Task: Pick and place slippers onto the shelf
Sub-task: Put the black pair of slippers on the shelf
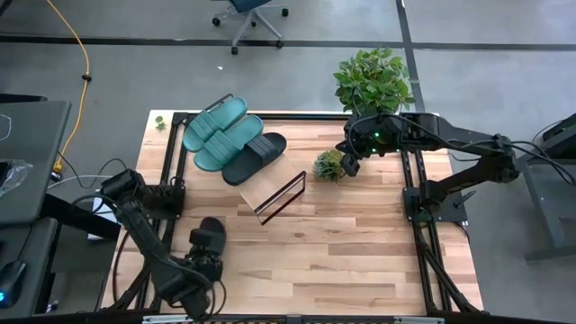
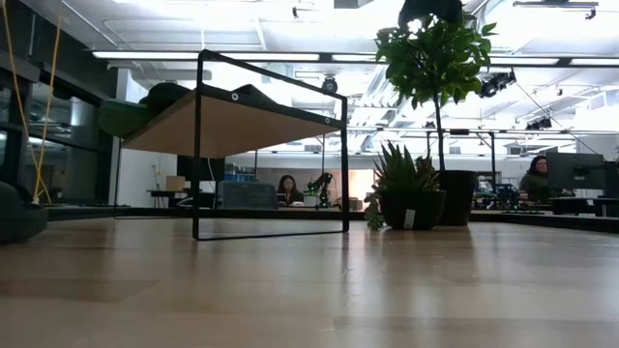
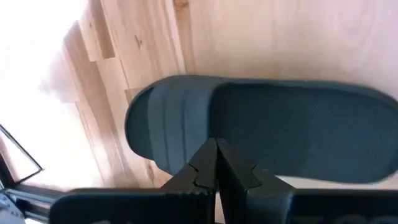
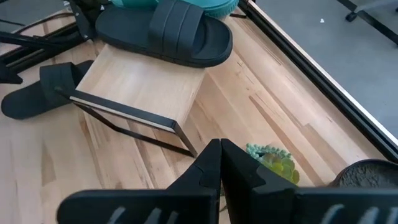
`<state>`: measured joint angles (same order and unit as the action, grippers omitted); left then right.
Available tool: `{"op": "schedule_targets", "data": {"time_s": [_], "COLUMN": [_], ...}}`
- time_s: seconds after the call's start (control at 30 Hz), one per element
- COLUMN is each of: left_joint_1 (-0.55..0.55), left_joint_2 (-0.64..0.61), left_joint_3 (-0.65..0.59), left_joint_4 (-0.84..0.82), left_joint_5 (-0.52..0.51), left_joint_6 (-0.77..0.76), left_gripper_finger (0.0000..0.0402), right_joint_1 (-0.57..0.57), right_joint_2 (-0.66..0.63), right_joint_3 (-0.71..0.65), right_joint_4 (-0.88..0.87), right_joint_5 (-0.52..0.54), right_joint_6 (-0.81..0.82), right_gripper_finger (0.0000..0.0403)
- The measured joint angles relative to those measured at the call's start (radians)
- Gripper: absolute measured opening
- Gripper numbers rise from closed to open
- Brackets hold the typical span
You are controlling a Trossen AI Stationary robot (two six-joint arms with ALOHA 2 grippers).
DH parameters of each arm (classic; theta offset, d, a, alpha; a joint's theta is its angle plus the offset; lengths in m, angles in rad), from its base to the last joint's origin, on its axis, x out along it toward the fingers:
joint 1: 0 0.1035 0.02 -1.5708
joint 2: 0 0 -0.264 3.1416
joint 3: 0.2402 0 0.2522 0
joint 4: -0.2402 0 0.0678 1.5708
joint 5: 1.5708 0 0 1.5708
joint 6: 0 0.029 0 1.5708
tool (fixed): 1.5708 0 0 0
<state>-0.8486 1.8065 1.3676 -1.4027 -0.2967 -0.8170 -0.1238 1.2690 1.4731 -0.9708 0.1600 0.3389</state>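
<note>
Shelf [image 1: 270,187]: level light-wood board in a thin black wire frame, standing mid-table, left of a small succulent [image 1: 329,165]. On its back end lie three slippers side by side — two teal-green ones [image 1: 219,131] and one black slipper [image 1: 255,157], each a foam slide with a wide ribbed strap. The front part of the board is bare.

Fourth slipper [image 1: 206,238], black, lies flat on the tabletop [image 1: 360,243] near the front-left corner, well apart from the shelf. Left gripper [image 1: 200,267] sits just at its near end; in the left wrist view the two dark fingers [image 3: 200,171] are pressed together, nothing between them, with the slipper's strap and textured footbed right beyond the tips.

Right gripper [image 1: 350,164] hangs over the back right of the table beside the succulent, fingers likewise closed on nothing.

Hard to make out: from the low view only the underside of the board shows, the slippers reduced to dark and green humps over its top edge — the floor slipper is cut off at the left border. Whether the left fingertips touch the slipper I cannot tell
</note>
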Motion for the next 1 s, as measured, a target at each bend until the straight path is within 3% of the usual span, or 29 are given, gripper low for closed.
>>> {"op": "schedule_targets", "data": {"time_s": [0.5,0.73,0.83,1.0], "left_joint_1": [-0.022,-0.022,-0.022,-0.022], "left_joint_2": [0.000,0.000,0.000,-0.002], "left_joint_3": [-0.032,-0.032,-0.032,-0.042], "left_joint_4": [0.052,0.049,0.054,0.069], "left_joint_5": [0.039,-0.024,-0.055,-0.081], "left_joint_6": [0.032,0.092,0.138,0.157], "left_gripper_finger": [0.0000,0.0004,0.0027,0.0097], "right_joint_1": [0.000,0.000,0.000,0.000], "right_joint_2": [0.000,0.000,0.000,0.000], "right_joint_3": [0.000,0.000,0.000,0.000], "right_joint_4": [0.002,0.002,0.003,0.003], "right_joint_5": [0.032,0.039,0.039,0.043], "right_joint_6": [0.002,0.003,0.003,0.022], "right_gripper_finger": [0.0000,0.0000,0.0000,0.0000]}}
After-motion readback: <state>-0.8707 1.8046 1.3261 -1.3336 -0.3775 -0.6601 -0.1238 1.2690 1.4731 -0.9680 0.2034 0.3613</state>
